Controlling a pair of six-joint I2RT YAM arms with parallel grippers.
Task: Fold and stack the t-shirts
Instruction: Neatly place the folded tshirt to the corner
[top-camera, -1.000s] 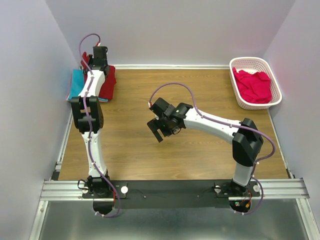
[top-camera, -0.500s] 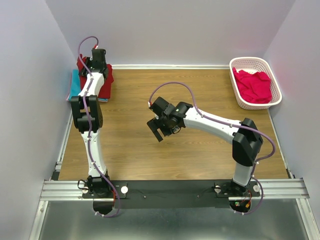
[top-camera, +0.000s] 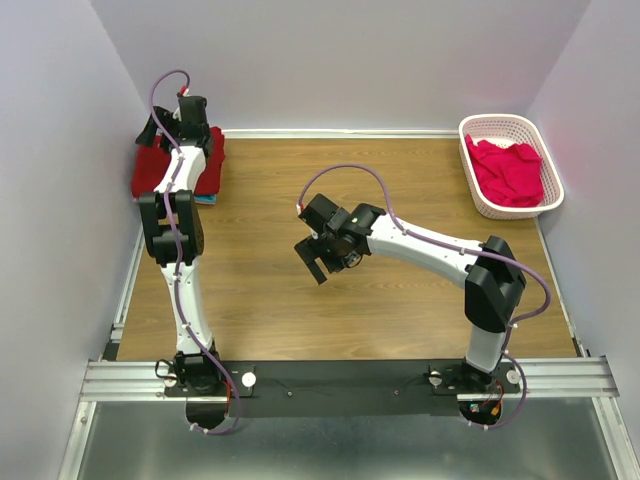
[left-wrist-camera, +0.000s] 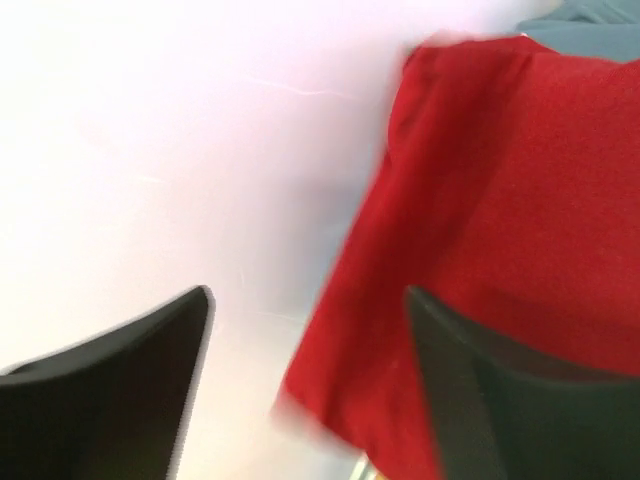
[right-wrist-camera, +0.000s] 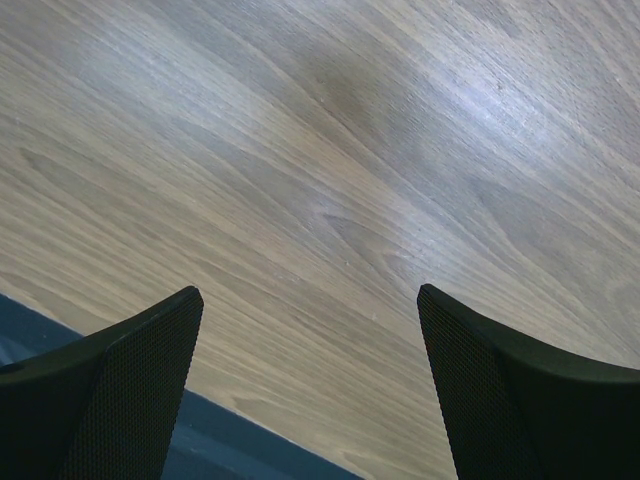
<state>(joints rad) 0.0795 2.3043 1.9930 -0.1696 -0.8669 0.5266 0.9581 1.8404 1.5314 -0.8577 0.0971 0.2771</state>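
Upper left, the left end effector (left-wrist-camera: 307, 300) is springing open, releasing the dark red t-shirt (top-camera: 148, 175); the pinkish-red t-shirt (top-camera: 510, 170) is waiting next.

Left wrist view blurred: dark red t-shirt (left-wrist-camera: 500, 200) soft-edged, cut off at right and bottom. Left gripper (left-wrist-camera: 307, 292) fingers cropped at bottom edge; likewise right gripper (right-wrist-camera: 310, 292). Top view: turquoise t-shirt (top-camera: 205, 199) buried under the dark red one, only a sliver showing. Pinkish-red t-shirt (top-camera: 508, 170) bunched in basket (top-camera: 500, 122), shape unreadable.
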